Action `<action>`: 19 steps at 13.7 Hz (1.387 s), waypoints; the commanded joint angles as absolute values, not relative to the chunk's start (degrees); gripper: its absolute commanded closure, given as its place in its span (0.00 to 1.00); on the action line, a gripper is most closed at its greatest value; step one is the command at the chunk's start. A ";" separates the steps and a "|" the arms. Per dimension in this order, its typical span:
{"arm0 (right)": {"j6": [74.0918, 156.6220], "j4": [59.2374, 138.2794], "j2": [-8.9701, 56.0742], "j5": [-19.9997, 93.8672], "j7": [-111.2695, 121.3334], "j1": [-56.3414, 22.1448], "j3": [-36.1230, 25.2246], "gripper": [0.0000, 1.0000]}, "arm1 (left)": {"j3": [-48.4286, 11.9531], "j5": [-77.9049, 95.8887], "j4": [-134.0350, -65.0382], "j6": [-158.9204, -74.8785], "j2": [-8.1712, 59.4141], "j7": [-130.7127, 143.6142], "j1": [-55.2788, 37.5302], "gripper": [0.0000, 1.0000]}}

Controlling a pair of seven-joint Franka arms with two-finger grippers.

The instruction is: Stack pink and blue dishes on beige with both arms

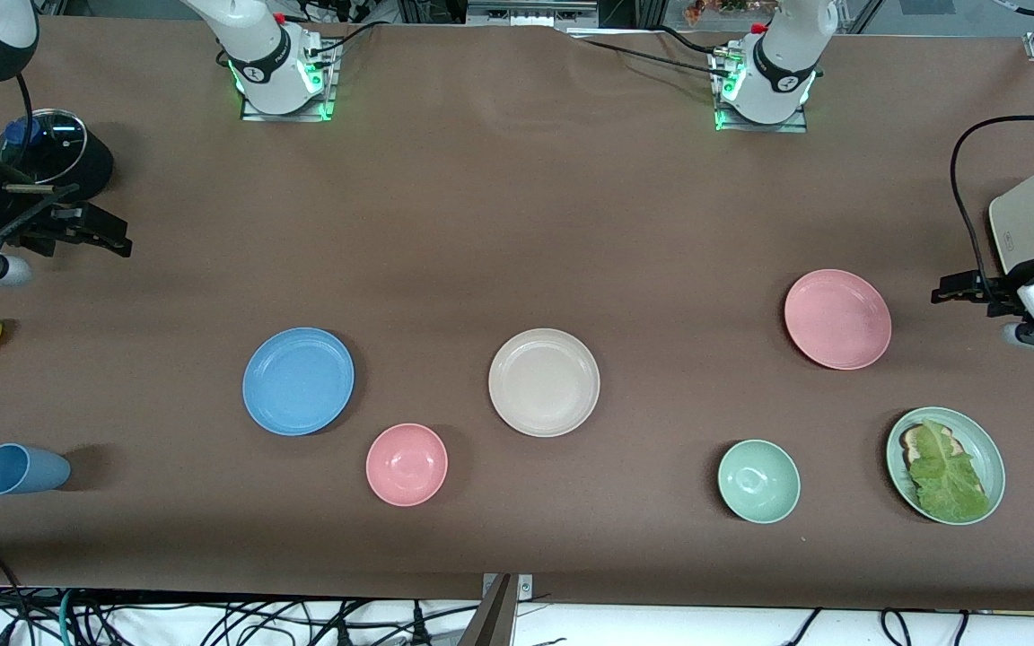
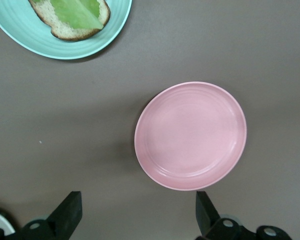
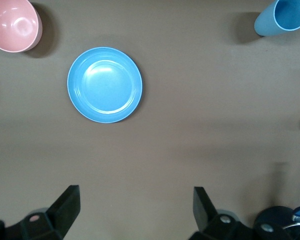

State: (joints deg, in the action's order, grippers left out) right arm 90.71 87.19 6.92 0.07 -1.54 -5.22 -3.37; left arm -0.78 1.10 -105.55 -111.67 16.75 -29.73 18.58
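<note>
Nothing is stacked yet, so the step in hand looks like the first reach: the left arm going to the pink plate, the right arm still. The pink plate (image 1: 837, 318) lies flat on the table (image 1: 517, 224) toward the left arm's end, farther from the front camera than the green plate with bread and lettuce (image 1: 945, 464); the blue plate (image 1: 298, 380) lies flat toward the right arm's end, just beside the small pink bowl (image 1: 407, 464); the beige plate (image 1: 544, 382) sits between them, near the middle. The left pincer (image 2: 137, 215) hangs over bare table beside the pink plate, its fingers spread wide and holding nothing; the right pincer (image 3: 135, 212) hangs likewise wide apart and empty, well apart from the blue plate. To do this well, I judge each pincer should come down on the nearest rim edge, one finger inside the lip and one outside, and lift level. All three plates are round and rest mouth-up, so none has a long axis or a pointing direction (any rim spot serves equally). One arm should place first, lest they crowd over the beige plate.
</note>
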 commanded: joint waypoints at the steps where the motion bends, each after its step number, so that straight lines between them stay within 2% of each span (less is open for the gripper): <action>1: 90.26 87.45 6.42 0.18 -1.14 -5.01 -3.34 0.00 | -0.88 3.08 -113.01 -118.71 14.77 -33.30 19.42 0.00; 8: 90.53 87.28 6.68 0.35 -1.05 -4.92 -3.34 0.00 | -0.88 4.66 -123.74 -133.23 15.38 -33.57 19.86 0.00; 19: 91.32 86.84 8.26 2.55 -1.05 -4.39 -3.43 0.00 | -0.97 12.13 -123.49 -141.76 24.43 -43.59 22.06 0.00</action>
State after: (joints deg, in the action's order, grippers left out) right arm 91.11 87.23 8.34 1.44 -1.54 -4.90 -3.51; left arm -0.74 10.21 -123.88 -140.81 23.66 -41.29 21.59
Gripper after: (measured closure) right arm 0.000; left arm 0.000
